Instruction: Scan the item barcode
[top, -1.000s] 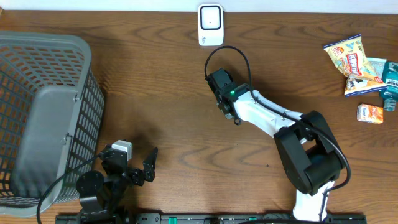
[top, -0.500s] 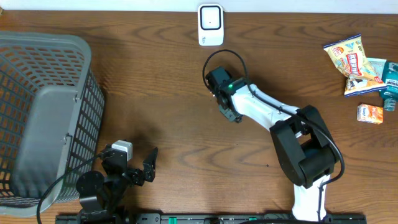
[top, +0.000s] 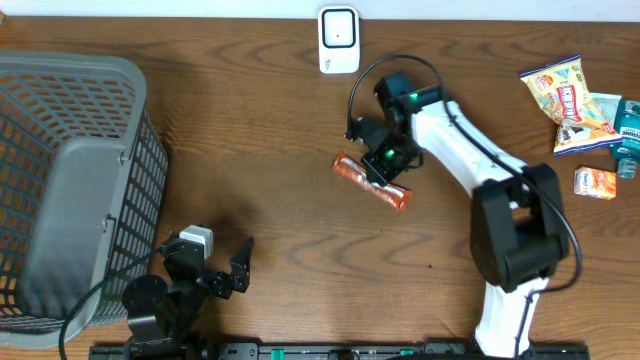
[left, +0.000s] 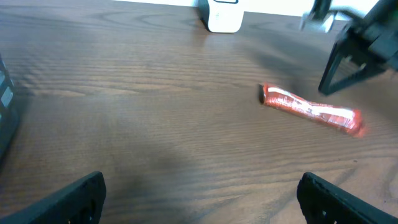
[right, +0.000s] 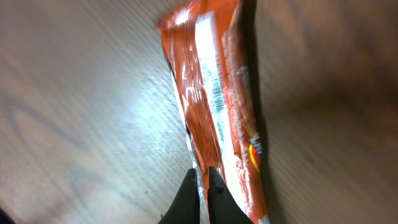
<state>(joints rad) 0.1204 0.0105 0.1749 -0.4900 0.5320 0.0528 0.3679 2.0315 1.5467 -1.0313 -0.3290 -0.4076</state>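
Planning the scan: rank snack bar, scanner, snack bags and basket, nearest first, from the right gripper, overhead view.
1. Orange snack bar, centre, right beneath it.
2. White scanner, top edge.
3. Snack bags, far right.
4. Grey basket, far left.

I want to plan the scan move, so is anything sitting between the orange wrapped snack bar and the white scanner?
Nothing visible does. Only bare wooden table lies between the orange foil-wrapped snack bar and the white box-shaped scanner; the right arm's own black cable loops near that stretch.
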